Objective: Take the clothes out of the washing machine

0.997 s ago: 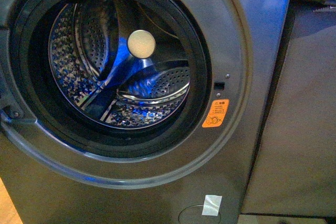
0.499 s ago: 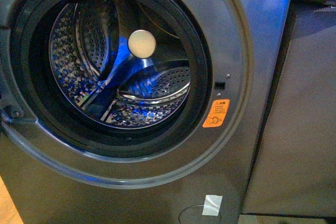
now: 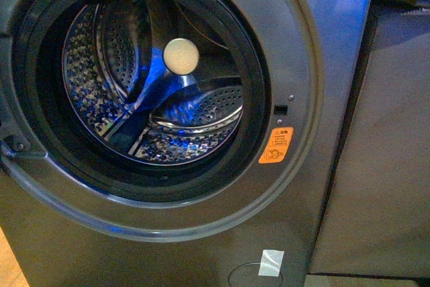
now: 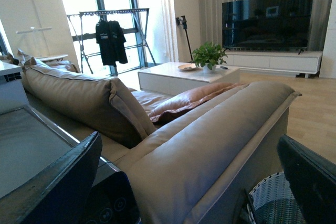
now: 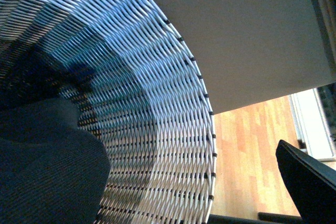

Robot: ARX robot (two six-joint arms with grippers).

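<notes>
- The right gripper (image 5: 191,150) hangs inside the wicker basket (image 5: 136,72). Only one dark finger (image 5: 310,182) shows, far out at the frame's edge with nothing pinched against it, so the jaws stand apart.
- The clothes (image 5: 47,166) lie in that basket as a bunched navy-black heap against the woven wall. Crumpled and partly cut off as the heap is, its long axis cannot be told.
- Beyond the basket rim, the right wrist view shows pale wood floor (image 5: 247,150) and a plain grey panel (image 5: 241,30).
- The left gripper (image 4: 189,139) is spread wide and holds nothing, its two dark fingers (image 4: 52,182) at opposite edges of the frame.
- Only the left wrist view shows the living room. The basket's rim sits just beside the back of a beige sofa (image 4: 210,145) that carries a pink cushion (image 4: 189,100).
- Farther off stand a white coffee table (image 4: 168,74) with a potted plant (image 4: 209,55), then a dark television (image 4: 268,19) and a drying rack (image 4: 113,35) hung with a black shirt by the window.
- In the front view the washing machine (image 3: 295,52) fills the frame. Its round black-rimmed porthole faces the camera, and the axis of the bare perforated drum (image 3: 195,109) runs straight away from the viewer.
- On its grey front are an orange warning sticker (image 3: 276,146) right of the opening and a small white tag (image 3: 271,262) lower down.
</notes>
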